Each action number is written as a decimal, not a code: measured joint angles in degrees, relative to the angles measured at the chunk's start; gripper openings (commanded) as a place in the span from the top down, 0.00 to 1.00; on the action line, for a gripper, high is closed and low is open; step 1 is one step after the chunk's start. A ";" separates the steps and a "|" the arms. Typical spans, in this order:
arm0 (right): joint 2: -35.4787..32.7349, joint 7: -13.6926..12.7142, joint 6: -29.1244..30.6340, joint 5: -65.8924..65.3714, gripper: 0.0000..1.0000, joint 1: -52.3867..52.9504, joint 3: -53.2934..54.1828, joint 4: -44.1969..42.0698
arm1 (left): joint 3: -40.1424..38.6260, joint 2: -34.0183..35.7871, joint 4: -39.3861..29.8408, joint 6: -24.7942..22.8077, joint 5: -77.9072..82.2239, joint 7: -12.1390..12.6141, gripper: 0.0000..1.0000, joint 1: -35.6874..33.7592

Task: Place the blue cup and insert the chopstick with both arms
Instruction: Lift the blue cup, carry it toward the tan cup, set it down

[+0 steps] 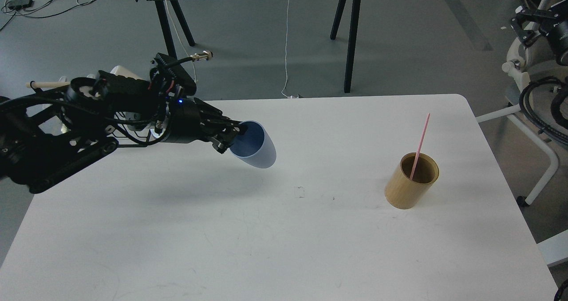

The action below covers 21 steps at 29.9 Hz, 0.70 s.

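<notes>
The white table [284, 239] fills most of the head view, its near edge and lower corners cut off by the frame. Over its left side reaches the left arm [66, 128], a black bulk of links and cables whose rear part runs out of the picture at the left edge and hides most of what stands behind it; only a pale wooden rod [46, 84] and bits of something white show past it. At the arm's far end the left gripper [234, 136] is clenched on the rim of the blue cup [256, 146], one finger at the mouth, though the dark fingers are hard to separate from each other. The cup hangs tilted above the table, mouth turned toward the gripper and the darker inside showing, its shadow lying on the tabletop below and to the left. Well apart, on the right side of the table, a tan cylinder [411, 182] stands upright. The pink stick [420, 144] leans inside it, its lower end hidden within. The right gripper is seen at the top right.
</notes>
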 measured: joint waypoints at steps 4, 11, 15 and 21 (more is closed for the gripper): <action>0.09 -0.18 0.00 -0.09 0.01 1.65 -2.20 0.35 | 1.26 -9.50 2.36 0.00 0.75 4.37 0.95 0.16; 0.30 -0.21 0.00 0.11 0.01 2.34 -3.84 1.02 | 4.79 -16.17 9.29 0.00 1.60 5.57 0.95 0.76; -0.04 -0.20 0.00 0.13 0.01 2.09 -3.75 2.02 | 5.19 -16.40 10.50 0.00 1.67 5.50 0.94 1.06; -0.37 -0.13 0.00 0.13 0.01 1.90 -3.68 2.33 | 7.87 -16.11 10.48 0.00 1.67 4.86 0.93 2.05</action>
